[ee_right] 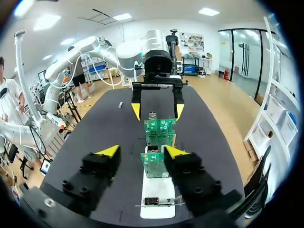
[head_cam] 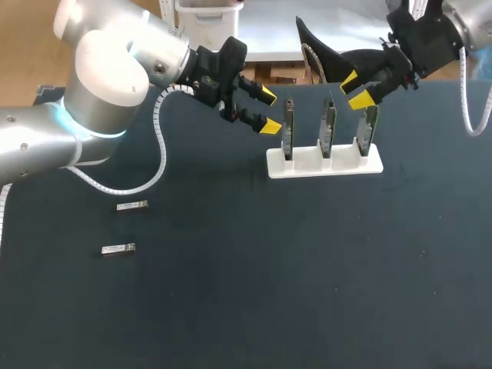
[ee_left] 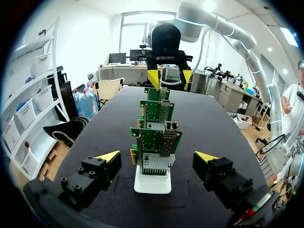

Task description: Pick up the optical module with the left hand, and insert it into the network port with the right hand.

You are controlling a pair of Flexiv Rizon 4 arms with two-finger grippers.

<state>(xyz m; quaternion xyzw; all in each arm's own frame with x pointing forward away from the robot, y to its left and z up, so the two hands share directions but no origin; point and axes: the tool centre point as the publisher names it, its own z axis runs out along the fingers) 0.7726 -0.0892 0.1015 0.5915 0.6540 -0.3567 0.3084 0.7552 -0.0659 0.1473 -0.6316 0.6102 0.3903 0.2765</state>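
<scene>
The left tool [head_cam: 267, 110] hangs open and empty, its yellow tips spread wide and aimed along the row of three circuit boards [head_cam: 328, 124]. The boards stand upright in slots of a white holder [head_cam: 307, 165], which keeps their port edges lifted off the counter [head_cam: 307, 269] and reachable from the side. From the left tool's own camera [ee_left: 158, 156] the boards line up one behind another straight ahead of it, with the holder's base just ahead of and below its fingers.

The two optical modules [head_cam: 132, 205] lie flat on the counter well behind and below the left tool, close to that arm's elbow side, one near the other [head_cam: 118, 248]. Neither is touched. Lying flat with their long sides free, they should suit a grasp from above, so the pick-up is judged not yet begun and the left tool would have to turn away from the boards to reach them.

The right tool [head_cam: 356, 90] is also open and holds nothing. It hovers over the far end of the row, opposite the left tool. In its wrist view [ee_right: 142, 151] the nearest board rises just ahead of its fingers, with a small metal network port [ee_right: 152, 149] at the top edge. That pose seems to be a waiting place near the insertion point.
</scene>
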